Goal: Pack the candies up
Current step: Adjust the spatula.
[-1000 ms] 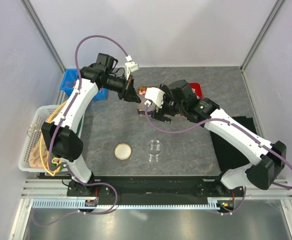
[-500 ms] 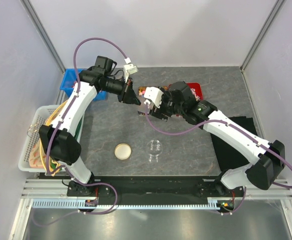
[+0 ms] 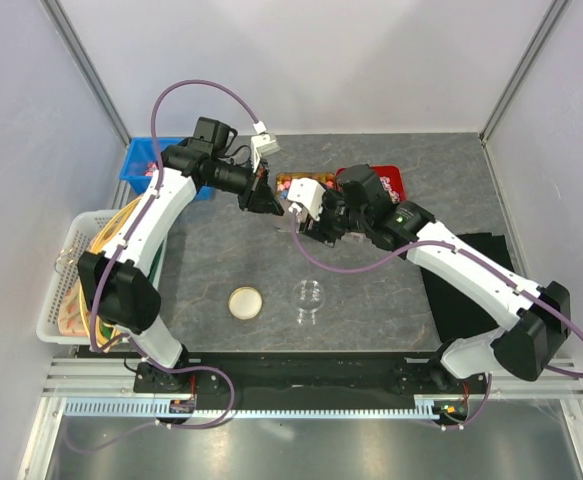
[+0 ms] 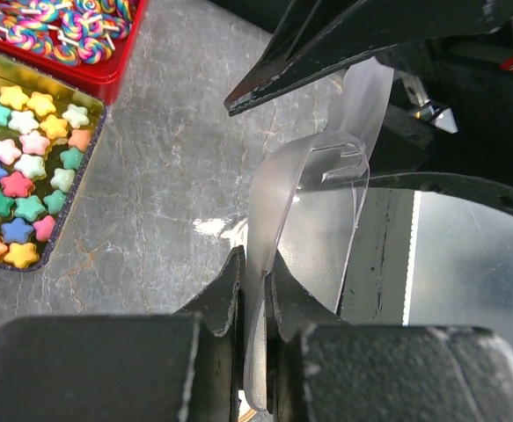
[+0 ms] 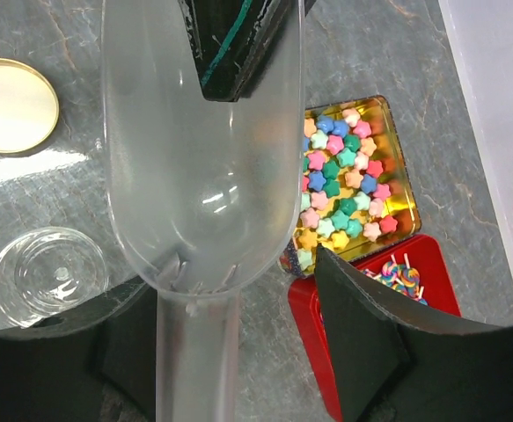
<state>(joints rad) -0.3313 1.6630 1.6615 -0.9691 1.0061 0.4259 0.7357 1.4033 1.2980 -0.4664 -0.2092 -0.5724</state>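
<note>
Clear scoop (image 4: 304, 220) stays pinched in the left gripper (image 4: 256, 272). The right gripper (image 5: 234, 299) has narrowed, jaws still apart, around its handle: a handover before scooping candies (image 5: 344, 176).

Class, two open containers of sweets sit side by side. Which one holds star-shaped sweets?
The gold tin: its candies are loose coloured stars, while the red bin beside it holds swirled lollipops.

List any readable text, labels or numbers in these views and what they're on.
None readable in any view.
No print shows on the scoop, gold tin, red bin, round lid or clear jar.
The candies carry no marks that can be made out.
</note>
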